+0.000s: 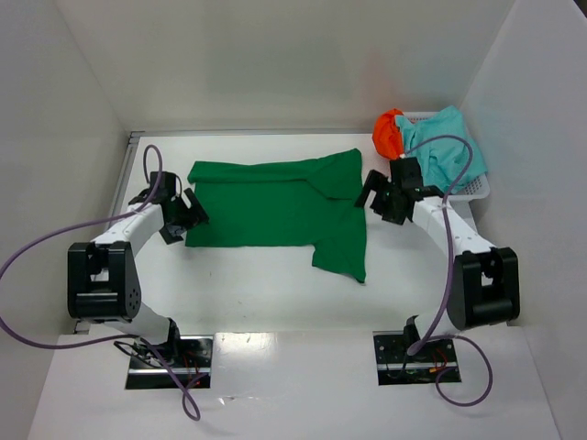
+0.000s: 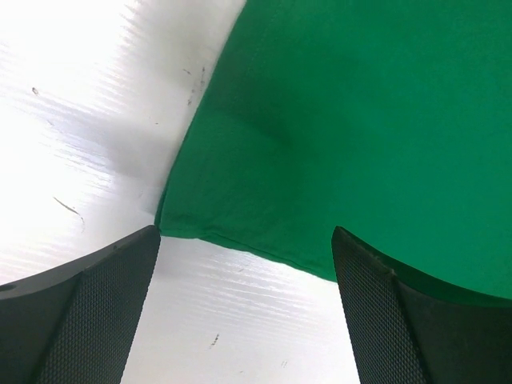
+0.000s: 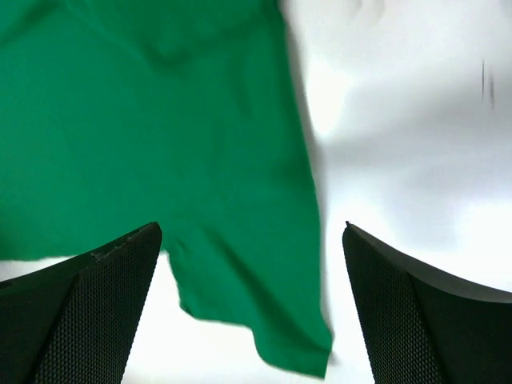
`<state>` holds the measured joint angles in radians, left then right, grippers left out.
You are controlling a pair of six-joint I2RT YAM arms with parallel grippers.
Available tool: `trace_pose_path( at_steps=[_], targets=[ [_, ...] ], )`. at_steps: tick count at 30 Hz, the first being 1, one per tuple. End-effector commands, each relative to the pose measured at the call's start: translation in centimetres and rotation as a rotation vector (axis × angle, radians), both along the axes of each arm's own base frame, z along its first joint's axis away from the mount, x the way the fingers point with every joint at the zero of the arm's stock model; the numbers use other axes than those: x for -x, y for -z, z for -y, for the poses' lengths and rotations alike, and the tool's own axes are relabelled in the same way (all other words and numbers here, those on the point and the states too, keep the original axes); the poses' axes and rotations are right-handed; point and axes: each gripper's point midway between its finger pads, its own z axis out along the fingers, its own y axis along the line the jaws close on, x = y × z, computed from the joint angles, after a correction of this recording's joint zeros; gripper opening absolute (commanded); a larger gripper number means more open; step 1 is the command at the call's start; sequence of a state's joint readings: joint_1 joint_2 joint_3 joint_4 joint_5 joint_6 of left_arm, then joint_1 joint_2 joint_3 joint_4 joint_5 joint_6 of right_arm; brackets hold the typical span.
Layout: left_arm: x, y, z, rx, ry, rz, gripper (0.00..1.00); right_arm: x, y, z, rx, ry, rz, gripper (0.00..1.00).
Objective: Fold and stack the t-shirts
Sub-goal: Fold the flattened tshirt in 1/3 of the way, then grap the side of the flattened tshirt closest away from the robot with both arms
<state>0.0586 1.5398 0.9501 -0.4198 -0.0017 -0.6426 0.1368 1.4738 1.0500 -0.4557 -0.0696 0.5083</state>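
Note:
The dark green t-shirt (image 1: 275, 206) lies spread on the white table, one sleeve folded over at the upper right and the other sleeve hanging toward the front. My left gripper (image 1: 187, 213) is open and empty at the shirt's left hem; the left wrist view shows the hem corner (image 2: 172, 224) between my fingers. My right gripper (image 1: 378, 194) is open and empty just right of the shirt; the right wrist view shows the sleeve (image 3: 264, 304) below it. The orange t-shirt (image 1: 389, 134) and the teal t-shirt (image 1: 446, 151) lie bunched in the basket.
The white mesh basket (image 1: 477, 188) stands at the back right corner by the wall. White walls enclose the table on the left, back and right. Purple cables loop from both arms.

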Motion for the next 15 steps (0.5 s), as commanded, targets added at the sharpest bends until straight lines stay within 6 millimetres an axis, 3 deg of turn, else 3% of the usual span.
trace_pose_path(
  at_steps=[1,7,11,15],
  targets=[
    [-0.5,-1.4,-0.1,-0.002,-0.01,0.052,0.95,2.8,1.5,0.0,-0.062,0.082,-0.058,0.99],
    [-0.9,-1.5,0.7,0.034,0.012,0.066,0.95,6.6,3.7,0.2,-0.112,0.153,-0.121,0.99],
    [-0.9,-1.8,0.8,0.036,0.026,0.076,0.95,9.1,5.0,-0.5,-0.175,0.163,-0.146,0.91],
    [-1.1,-1.9,0.9,0.043,0.031,0.086,0.95,10.3,4.9,-1.0,-0.215,0.157,-0.144,0.85]
  ],
)
